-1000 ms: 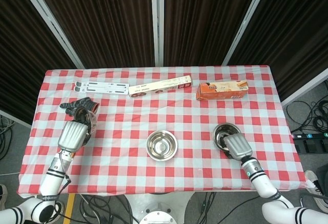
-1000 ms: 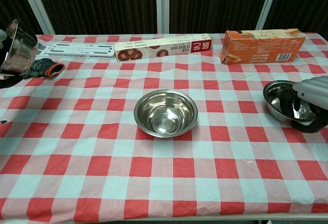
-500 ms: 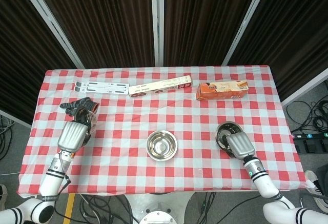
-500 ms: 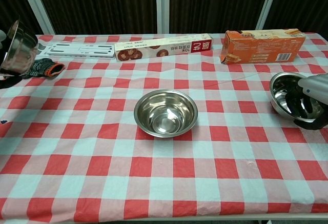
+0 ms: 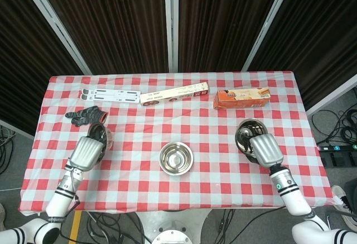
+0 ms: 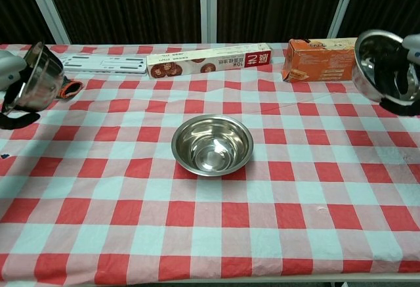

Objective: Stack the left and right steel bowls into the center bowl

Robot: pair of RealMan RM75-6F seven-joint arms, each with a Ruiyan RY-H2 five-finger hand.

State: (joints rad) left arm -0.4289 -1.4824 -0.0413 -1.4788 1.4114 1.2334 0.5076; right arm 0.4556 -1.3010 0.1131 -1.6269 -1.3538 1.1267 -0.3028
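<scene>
Rising clear of the tabletop [image 6: 216,234] since a second ago: right steel bowl [image 6: 382,66], now lifted and tilted on its side, opening turned away from the center, carried in the right hand [image 6: 408,77] with dark fingers [image 6: 394,106] clamped over the rim. Showing in the head view as right steel bowl [image 5: 248,135] just above the silver back of the right hand [image 5: 265,149], off to the right of the center bowl [image 5: 176,158].

Shifting inward and lower over the same second: left steel bowl [image 6: 38,77], also tipped on edge, gripped by the left hand [image 6: 12,96], fingers wrapped on its rim. Appearing in the head view as left steel bowl [image 5: 99,136] against the left hand [image 5: 88,152], well apart from the center bowl and just below the dark glove [image 5: 85,115] lying on the checked cloth.

Sitting upright and alone in the middle of the red-and-white checked tabletop: center bowl [image 6: 212,144], opening upward, touched by neither hand.

Lying along the far edge: white flat folded stand [image 5: 109,94] at left, long cling-wrap box [image 6: 209,60] beside it, orange biscuit box [image 6: 323,60] further right, partly overlapped in the chest view by the raised right steel bowl. Hanging behind the tabletop: dark curtain panels [image 5: 223,20] between pale frame bars.
</scene>
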